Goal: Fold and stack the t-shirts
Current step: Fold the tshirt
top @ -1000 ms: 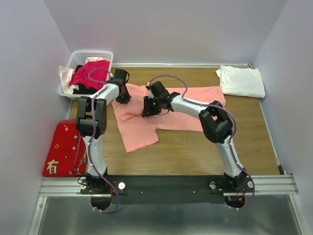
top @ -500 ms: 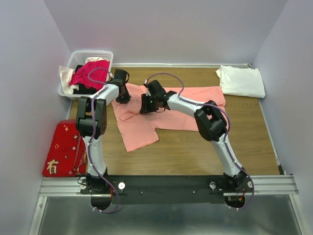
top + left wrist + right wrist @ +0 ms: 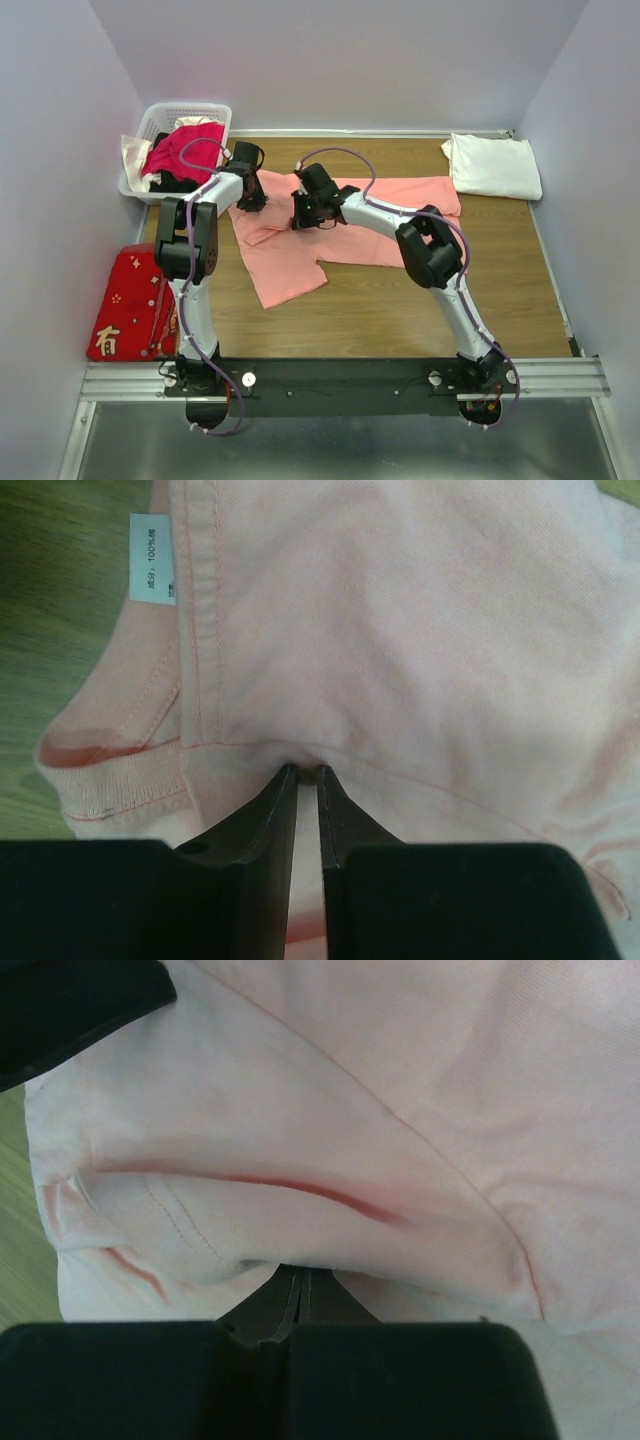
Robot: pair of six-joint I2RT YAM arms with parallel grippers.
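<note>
The salmon-pink t-shirt [image 3: 380, 225] lies spread across the middle of the table, with one part hanging toward the near side. My left gripper [image 3: 250, 200] is at its left end, near the collar. In the left wrist view its jaws [image 3: 308, 770] pinch a fold of pink cloth beside the neck band and the white label [image 3: 151, 558]. My right gripper [image 3: 300, 218] rests on the shirt just right of the left one. Its jaws [image 3: 300, 1270] are closed together, with their tips under a raised fold of pink cloth [image 3: 300, 1200]. The white t-shirt [image 3: 492, 165] lies folded at the far right corner.
A white basket [image 3: 165, 120] with a magenta garment and other clothes stands at the far left corner. A flat red cloth with gold characters [image 3: 125, 305] lies at the near left. Walls close in on the left, right and back.
The right gripper has closed on the pink cloth after shifting a little toward the far side. The left gripper has stayed where it was.
</note>
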